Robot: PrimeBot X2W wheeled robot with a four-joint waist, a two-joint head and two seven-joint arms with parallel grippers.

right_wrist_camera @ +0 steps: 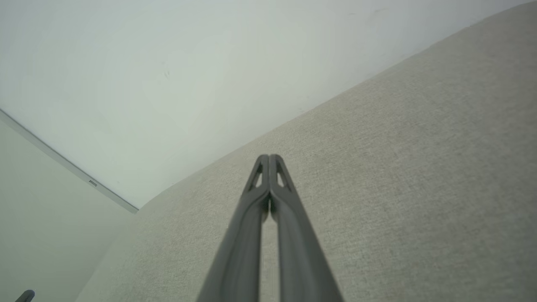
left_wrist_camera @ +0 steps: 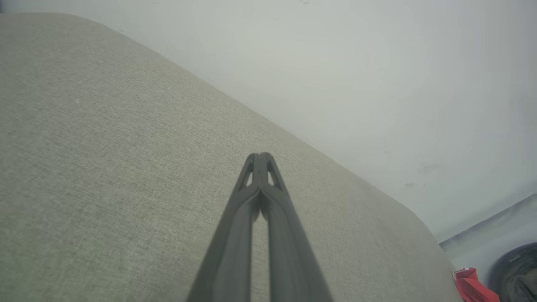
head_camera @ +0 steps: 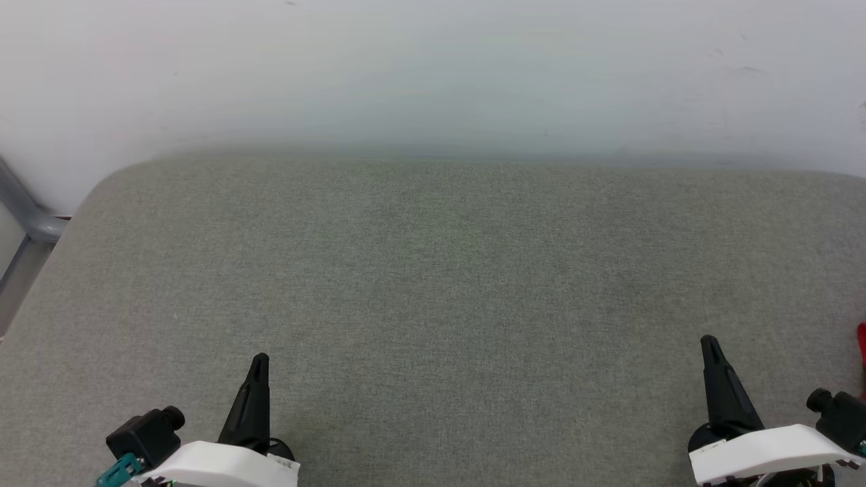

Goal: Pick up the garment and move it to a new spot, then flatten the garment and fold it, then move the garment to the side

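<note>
left hand and right hand: fingers pressed together, holding nothing, over the near edge of the grey desk | garment: red sliver at the desk's far right, ungrasped | progress: judged at outset; pickup, flattening, folding and set-aside not yet done

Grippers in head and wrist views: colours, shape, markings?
Left gripper and right gripper: each two long, dark, tapered fingers with small triangular cut-outs near the tips. White wrist shells, each with a black camera block; a teal connector by the left one.
</note>
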